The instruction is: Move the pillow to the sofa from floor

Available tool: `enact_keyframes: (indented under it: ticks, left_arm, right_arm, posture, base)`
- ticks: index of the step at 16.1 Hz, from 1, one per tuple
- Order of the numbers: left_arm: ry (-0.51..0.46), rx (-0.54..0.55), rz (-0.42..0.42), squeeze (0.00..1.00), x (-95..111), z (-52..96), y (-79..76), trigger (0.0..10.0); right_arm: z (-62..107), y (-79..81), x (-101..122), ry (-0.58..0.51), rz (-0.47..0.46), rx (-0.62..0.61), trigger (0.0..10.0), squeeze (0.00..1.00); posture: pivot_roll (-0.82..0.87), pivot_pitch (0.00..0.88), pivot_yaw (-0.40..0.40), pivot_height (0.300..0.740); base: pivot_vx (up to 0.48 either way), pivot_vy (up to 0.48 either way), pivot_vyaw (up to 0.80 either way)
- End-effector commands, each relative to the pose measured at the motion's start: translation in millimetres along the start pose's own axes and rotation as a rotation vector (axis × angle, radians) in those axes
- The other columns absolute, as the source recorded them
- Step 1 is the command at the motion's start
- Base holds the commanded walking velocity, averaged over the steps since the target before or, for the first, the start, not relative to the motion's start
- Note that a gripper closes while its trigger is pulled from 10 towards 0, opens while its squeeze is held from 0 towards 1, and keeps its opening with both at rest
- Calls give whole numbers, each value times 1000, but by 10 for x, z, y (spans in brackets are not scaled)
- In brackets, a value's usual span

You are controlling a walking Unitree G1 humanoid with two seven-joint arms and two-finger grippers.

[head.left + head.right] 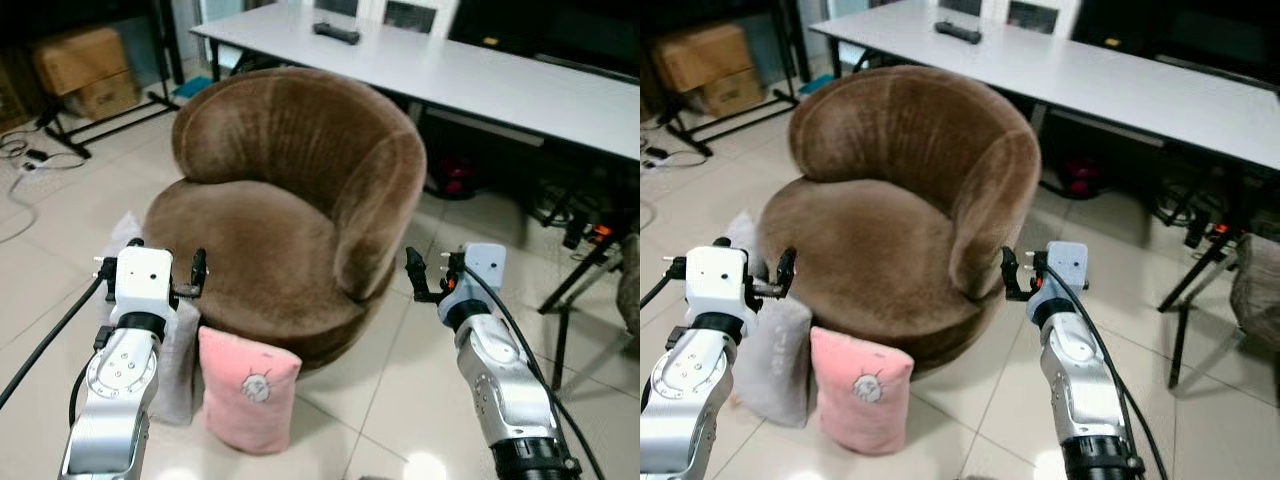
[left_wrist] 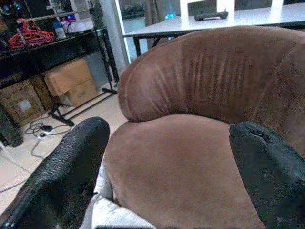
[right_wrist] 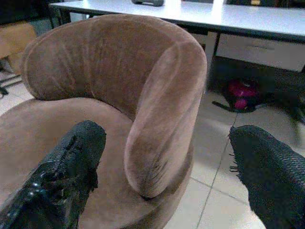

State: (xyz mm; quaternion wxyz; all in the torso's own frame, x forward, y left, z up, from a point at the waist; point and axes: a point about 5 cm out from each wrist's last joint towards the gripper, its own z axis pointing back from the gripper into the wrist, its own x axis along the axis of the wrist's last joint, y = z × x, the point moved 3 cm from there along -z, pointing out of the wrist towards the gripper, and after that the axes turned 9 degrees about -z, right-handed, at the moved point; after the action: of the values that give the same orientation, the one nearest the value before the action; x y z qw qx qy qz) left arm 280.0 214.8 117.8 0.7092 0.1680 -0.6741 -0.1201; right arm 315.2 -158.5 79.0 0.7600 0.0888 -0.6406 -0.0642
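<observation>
Both silver arms rise from the near edge, the left gripper at about 8 o'clock of the brown sofa and the right gripper at about 4 o'clock, each with its fingers spread wide and holding nothing. Propped on the floor against the sofa's front, at 6 o'clock, stands the pink pillow, touching a grey pillow at its 9 o'clock, just under the left gripper. Neither is grasped yet. To do this well, I'd lower the left gripper onto the pink pillow's top edge, take a deep pinch of the soft fabric, and lift it clear of the seat rim before setting it on the cushion
</observation>
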Motion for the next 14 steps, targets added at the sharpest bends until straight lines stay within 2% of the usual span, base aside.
enact_keyframes:
  ticks: [1,6,8,10,14]
  left_arm:
    - [-17,-4,4,0,38,-14,-8,10000]
    - [-23,-8,11,0,52,-13,-22,10000]
    - [-24,-14,13,0,51,-10,-42,10000]
    - [-24,-15,14,0,50,-10,-47,10000]
    - [-25,-13,15,0,55,-9,-53,10000]
  right_arm:
    - [-17,11,-9,8,29,7,10000,0]
    - [-19,55,-20,10,36,24,10000,0]
    - [-15,19,-41,26,-5,4,10000,0]
    - [-15,16,-50,31,22,7,10000,0]
    - [-27,41,-41,29,-8,24,10000,0]
  posture:
    - [67,0,-68,740]
    - [69,0,-69,740]
    - [69,0,-69,740]
    - [69,0,-69,740]
    - [67,0,-74,740]
  base:
    - [326,0,0]
    - [335,0,800]
    - [337,0,0]
    - [337,0,0]
    - [331,0,0]
